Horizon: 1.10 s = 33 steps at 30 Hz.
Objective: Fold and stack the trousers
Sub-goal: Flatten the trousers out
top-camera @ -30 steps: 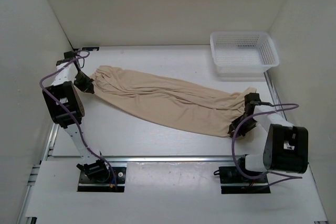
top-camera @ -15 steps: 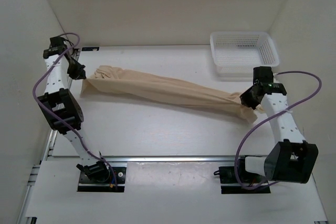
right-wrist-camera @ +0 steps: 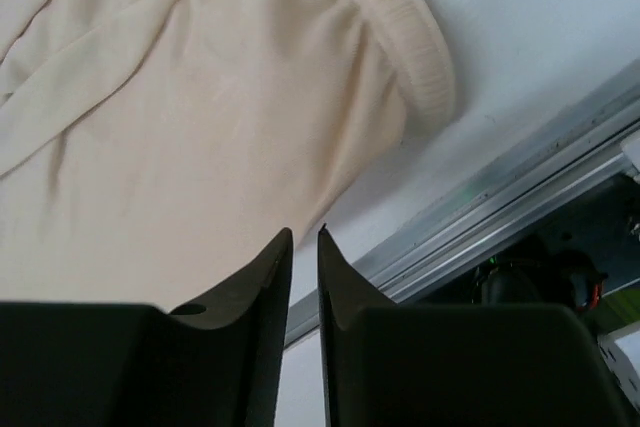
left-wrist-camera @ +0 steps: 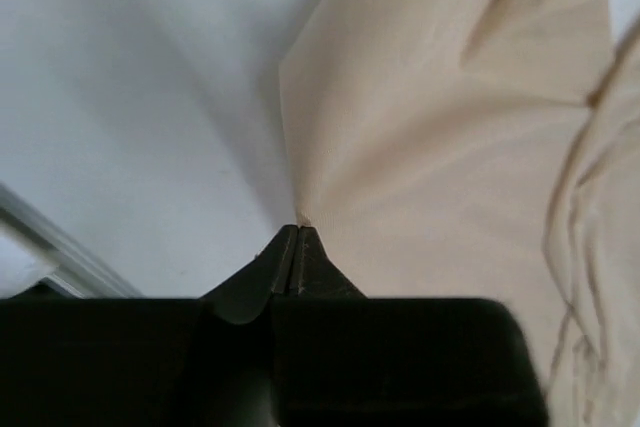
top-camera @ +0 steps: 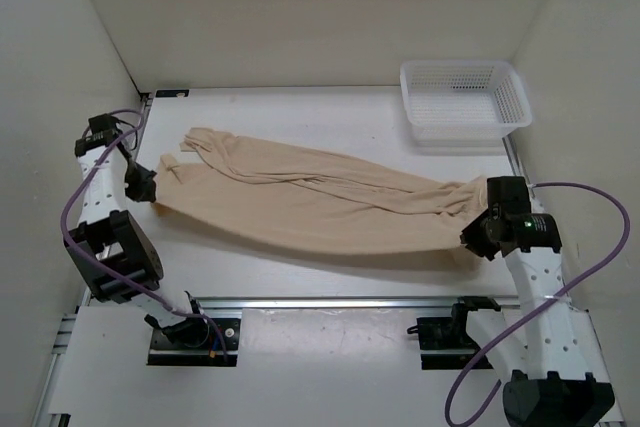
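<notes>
The beige trousers (top-camera: 310, 202) are spread over the table, leg ends at the left and waist at the right. My left gripper (top-camera: 148, 190) is at the near left corner of the fabric. In the left wrist view it (left-wrist-camera: 298, 229) is shut on a corner of the trousers (left-wrist-camera: 430, 127). My right gripper (top-camera: 470, 237) is at the waist end. In the right wrist view its jaws (right-wrist-camera: 305, 235) stand a narrow gap apart with table showing between them. The trousers (right-wrist-camera: 180, 127) and the ribbed waistband (right-wrist-camera: 420, 57) lie just ahead of its tips.
A white mesh basket (top-camera: 465, 97) stands at the back right corner. The metal rail (top-camera: 330, 299) runs along the table's near edge and shows close to my right fingers (right-wrist-camera: 500, 197). White walls enclose the left, back and right.
The trousers were held up stretched between both grippers, and now hang wider, with their near edge raised off the table. Both grippers have gone up. The right jaws now show a gap.
</notes>
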Each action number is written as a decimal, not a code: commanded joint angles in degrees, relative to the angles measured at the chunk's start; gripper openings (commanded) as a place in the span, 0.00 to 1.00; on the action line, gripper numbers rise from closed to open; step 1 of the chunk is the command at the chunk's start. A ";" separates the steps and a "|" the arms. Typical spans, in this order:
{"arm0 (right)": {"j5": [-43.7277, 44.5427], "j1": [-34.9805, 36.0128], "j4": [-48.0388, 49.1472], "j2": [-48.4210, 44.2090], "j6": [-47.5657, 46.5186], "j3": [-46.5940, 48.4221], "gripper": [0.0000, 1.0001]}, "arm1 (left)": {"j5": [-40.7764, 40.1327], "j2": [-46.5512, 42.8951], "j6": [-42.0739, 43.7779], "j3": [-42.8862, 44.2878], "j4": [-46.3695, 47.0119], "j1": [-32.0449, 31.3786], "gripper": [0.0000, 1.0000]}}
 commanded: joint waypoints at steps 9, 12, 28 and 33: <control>4.19 1.37 -6.15 -1.66 0.33 6.60 0.31 | -2.36 -9.40 3.65 2.97 -0.76 2.69 1.00; 0.15 1.37 -1.94 1.59 0.32 7.83 0.31 | 2.47 -7.30 6.02 3.60 2.22 -0.82 0.93; -3.71 -8.55 12.84 37.17 -8.38 23.39 0.09 | 3.46 28.45 10.59 40.32 -4.62 -14.80 0.58; -2.08 -12.07 13.37 45.28 -10.40 29.18 0.22 | 3.98 37.44 10.06 49.72 -5.85 -16.39 0.77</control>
